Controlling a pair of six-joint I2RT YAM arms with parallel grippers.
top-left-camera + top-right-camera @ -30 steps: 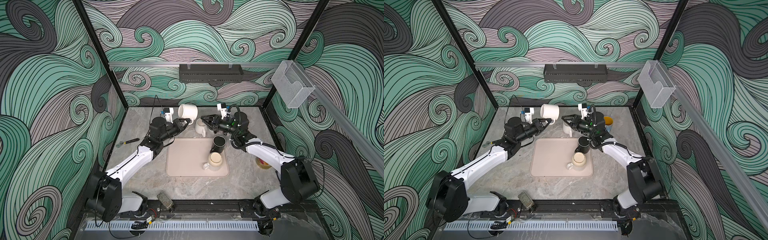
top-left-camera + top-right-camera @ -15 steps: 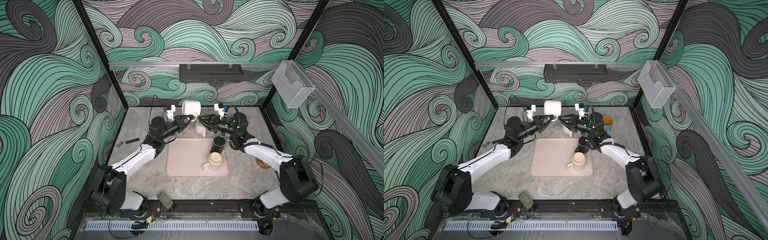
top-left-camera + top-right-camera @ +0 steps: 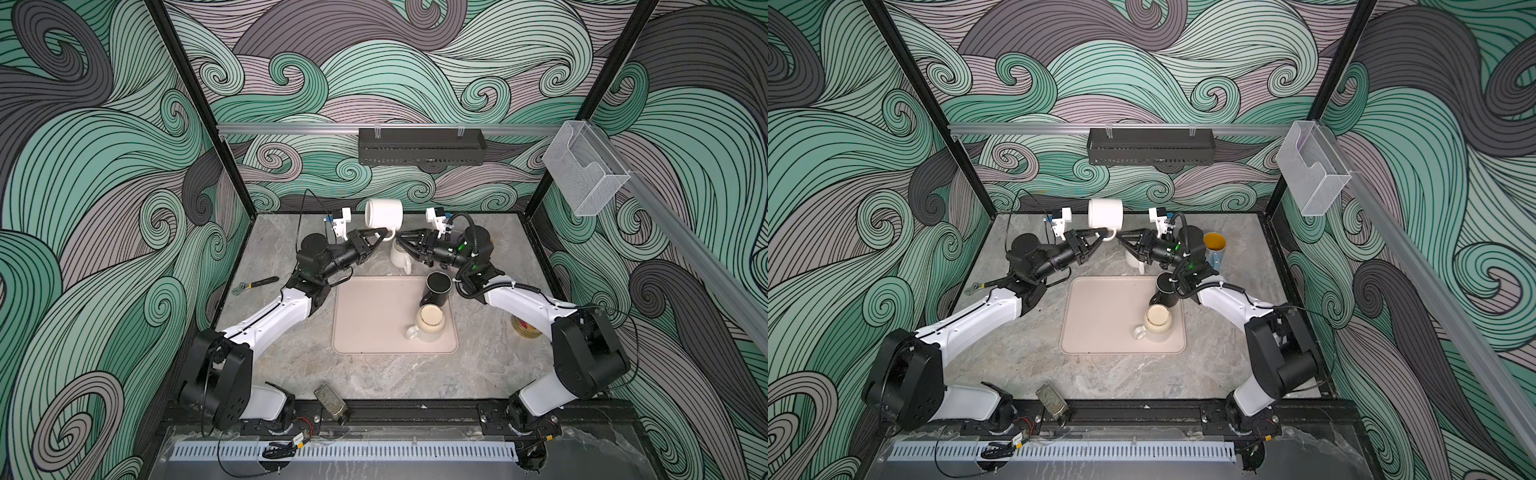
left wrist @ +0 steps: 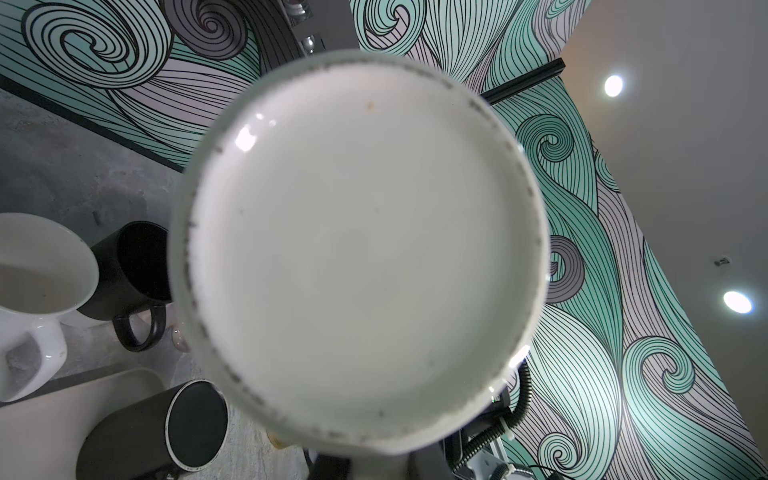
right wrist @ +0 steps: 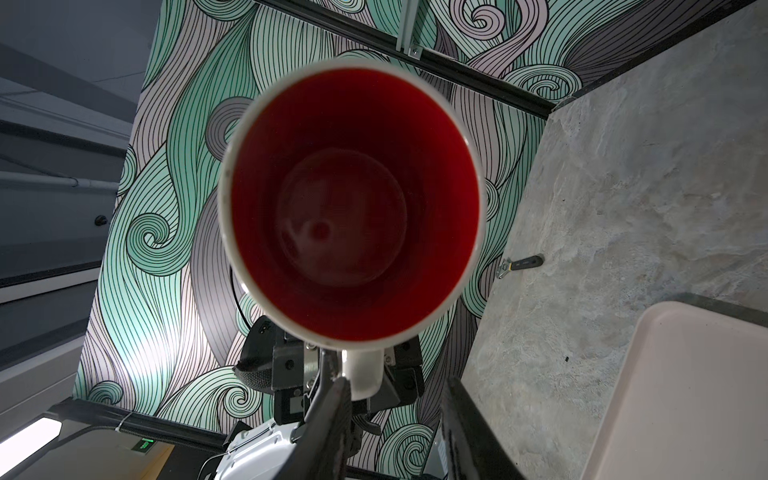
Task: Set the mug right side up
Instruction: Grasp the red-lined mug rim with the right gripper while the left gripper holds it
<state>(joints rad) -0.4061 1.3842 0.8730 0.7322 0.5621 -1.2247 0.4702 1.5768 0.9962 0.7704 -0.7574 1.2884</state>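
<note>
A white mug (image 3: 384, 214) (image 3: 1105, 212) with a red inside hangs in the air at the back middle, lying on its side. My left gripper (image 3: 379, 235) (image 3: 1100, 237) is shut on the mug's handle (image 5: 365, 374). The left wrist view is filled by the mug's white base (image 4: 361, 249). Its red mouth (image 5: 353, 199) faces the right wrist camera. My right gripper (image 3: 400, 238) (image 5: 397, 390) is open just in front of the rim. One of its fingers (image 5: 332, 415) is beside the handle, and nothing lies between the jaws.
A beige mat (image 3: 370, 320) carries a black mug (image 3: 438, 286) and a cream mug (image 3: 430, 322). Another white mug (image 3: 401, 259) stands under the grippers. A blue mug with a yellow inside (image 3: 1214, 245) is behind the right arm. A wrench (image 3: 255, 284) lies at the left.
My left gripper lifted the mug a little higher. My right gripper moved up to the mug's mouth and its jaws narrowed.
</note>
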